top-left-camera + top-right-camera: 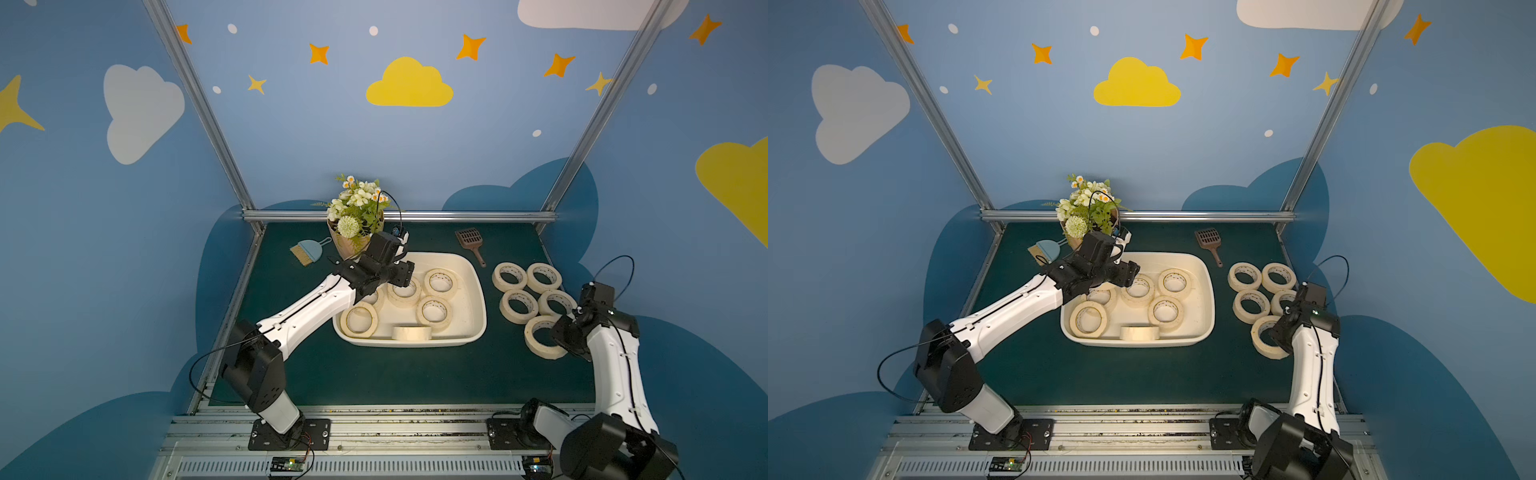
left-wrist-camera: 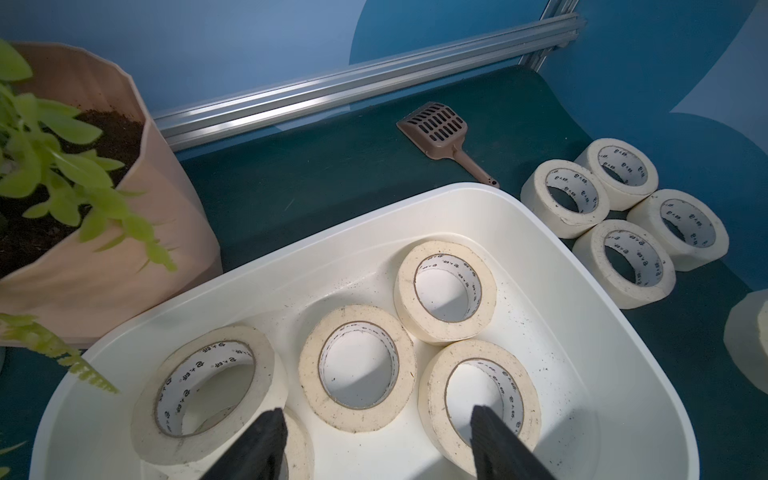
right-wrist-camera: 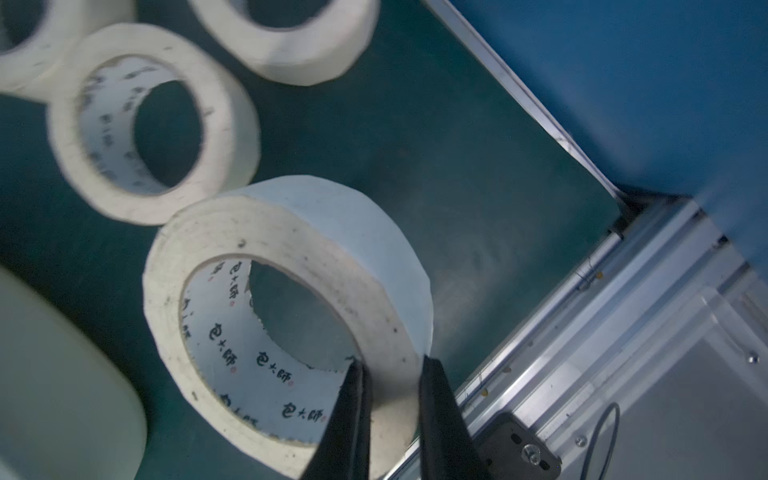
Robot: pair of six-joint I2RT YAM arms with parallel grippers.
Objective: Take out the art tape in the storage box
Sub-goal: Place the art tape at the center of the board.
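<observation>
Left gripper (image 2: 374,444) spread wide, empty, over storage box (image 2: 540,216); may snag two art tape rolls (image 2: 357,368) packed touching.

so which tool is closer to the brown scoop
Left. The left tool hangs open over the rolls in the box, which sits just in front of the scoop. The right tool is off by the table's near right edge, clamping a roll.

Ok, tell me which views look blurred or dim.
Right wrist view: motion-smeared rolls at the far edge, dim and bluish; the gripped roll reads sharper. Left wrist view: crisp, storage box evenly lit. Both top views: sharp, with bent frame edges.
</observation>
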